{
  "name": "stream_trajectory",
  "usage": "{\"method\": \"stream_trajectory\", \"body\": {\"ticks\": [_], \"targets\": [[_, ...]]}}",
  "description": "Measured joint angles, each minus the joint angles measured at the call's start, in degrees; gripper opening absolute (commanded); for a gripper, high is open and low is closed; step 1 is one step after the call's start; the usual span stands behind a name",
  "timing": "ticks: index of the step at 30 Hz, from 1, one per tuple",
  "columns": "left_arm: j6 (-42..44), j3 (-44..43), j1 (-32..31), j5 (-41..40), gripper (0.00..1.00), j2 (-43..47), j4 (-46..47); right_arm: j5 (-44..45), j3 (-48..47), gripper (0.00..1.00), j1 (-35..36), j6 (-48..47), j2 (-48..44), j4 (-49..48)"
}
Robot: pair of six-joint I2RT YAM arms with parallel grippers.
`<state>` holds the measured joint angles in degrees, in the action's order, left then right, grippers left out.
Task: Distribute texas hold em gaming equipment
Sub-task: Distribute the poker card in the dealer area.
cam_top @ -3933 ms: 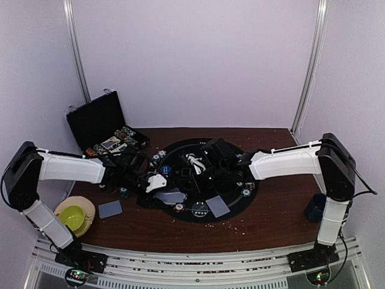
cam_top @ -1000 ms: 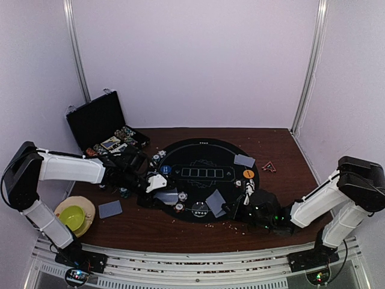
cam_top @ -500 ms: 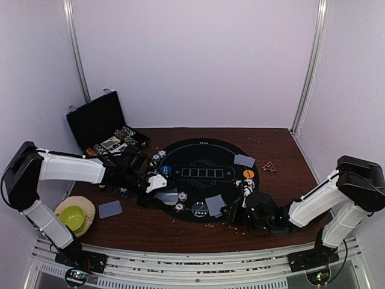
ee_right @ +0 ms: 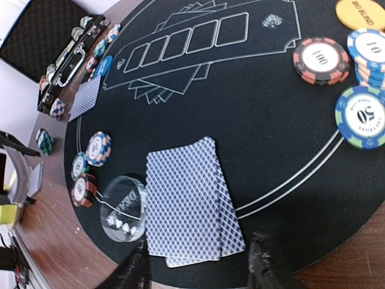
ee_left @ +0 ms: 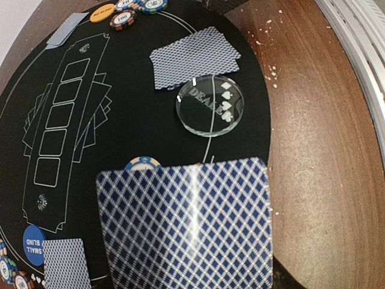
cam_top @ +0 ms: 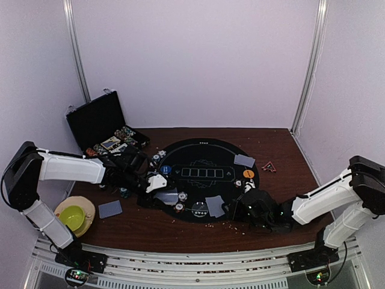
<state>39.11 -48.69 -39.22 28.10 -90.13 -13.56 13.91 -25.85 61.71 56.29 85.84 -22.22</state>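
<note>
Black is the round poker mat (cam_top: 204, 155) in the middle of the brown table (cam_top: 283, 180). The right gripper (ee_right: 200, 271) is down low at the near edge of the mat. Its two dark fingers (ee_right: 262, 265) are spread wide apart with nothing between them. Just ahead of them a small pile of playing cards (ee_right: 189, 201) lies flat on the mat, blue-checked backs up, right beside the clear dealer button (ee_right: 123, 208). Farther along the edge sit a red chip (ee_right: 320, 60), a green chip (ee_right: 361, 124) and an orange disc (ee_right: 361, 12). The left gripper (cam_top: 155, 182) is at the left side of the mat. One big card back (ee_left: 186, 223) fills the low part of its wrist view and hides the fingers. So one cannot tell how far open it is, or whether it holds that card.
</note>
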Motion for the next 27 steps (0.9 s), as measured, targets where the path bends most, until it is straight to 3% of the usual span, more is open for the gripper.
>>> {"method": "stream_trajectory", "body": {"ticks": [4,5,16,27], "targets": [[0.0,0.0,0.0,0.0,0.52,-0.09,0.02,1.92,-3.32,0.97,0.81,-2.36,-2.45,4.68],[0.0,0.0,0.0,-0.02,0.52,-0.15,0.0,2.4,-4.68,1.0,1.01,-3.89,-3.3,6.19],[0.0,0.0,0.0,0.0,0.52,-0.2,0.04,-2.03,-16.81,1.0,1.33,-16.02,-5.38,10.86],[0.02,0.02,0.0,0.17,0.52,-0.17,0.15,-13.0,-30.77,0.98,1.33,-22.12,10.01,12.7]]}}
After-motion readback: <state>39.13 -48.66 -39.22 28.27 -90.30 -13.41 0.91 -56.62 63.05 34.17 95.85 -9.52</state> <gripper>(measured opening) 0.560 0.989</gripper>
